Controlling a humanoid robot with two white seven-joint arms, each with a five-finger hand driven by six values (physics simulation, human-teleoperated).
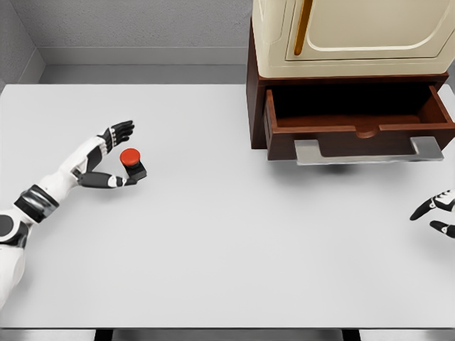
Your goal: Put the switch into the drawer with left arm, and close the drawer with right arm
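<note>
One switch (132, 162) is present: a dark, blocky base topped by a round, glossy red button, resting on the white table (213, 256) well to the left of the drawer (359, 122). One left hand (112, 156) brackets the switch; its dark fingers (121, 131) are spread and extend above and behind the red button, while the thumb reaches along the table to the near side of the base, at or very close to contact. Whether the hand actually grips the switch cannot be told; the switch sits on the table surface. The left arm is white with dark joint bands and enters from the lower left. One drawer is pulled fully open; it is a reddish-brown, wood-coloured box with a dark interior, a notched front panel and one flat, grey, metallic bar handle (367, 150) across its front. The drawer belongs to one brown cabinet (256, 92), which carries one cream-coloured, smooth, rounded unit (355, 35) with a slim orange-brown vertical handle. One right hand (435, 213) shows at the picture's right edge, below and right of the drawer, dark fingers loosely spread, holding nothing.
</note>
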